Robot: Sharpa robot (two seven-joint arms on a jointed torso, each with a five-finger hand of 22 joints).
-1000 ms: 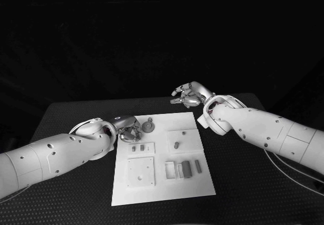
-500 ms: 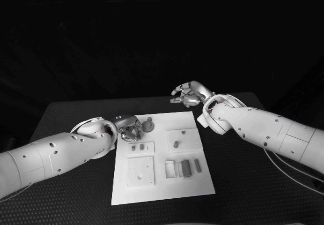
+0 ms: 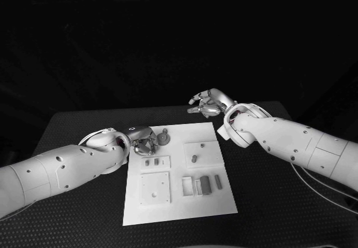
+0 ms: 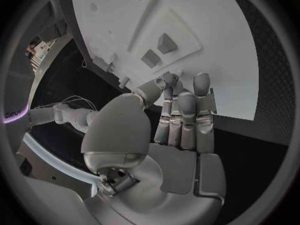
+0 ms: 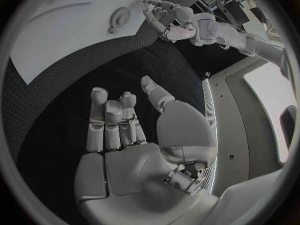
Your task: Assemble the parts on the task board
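The left robot hand (image 3: 143, 142) covers the task board's (image 3: 179, 212) far left edge; whether its fingertips touch a part is unclear.

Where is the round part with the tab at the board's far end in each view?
Head view: round part on the task board, just beside the left hand.
Left wrist view: cannot tell.
Right wrist view: round part near the left hand.
Shared landmark: the left hand.
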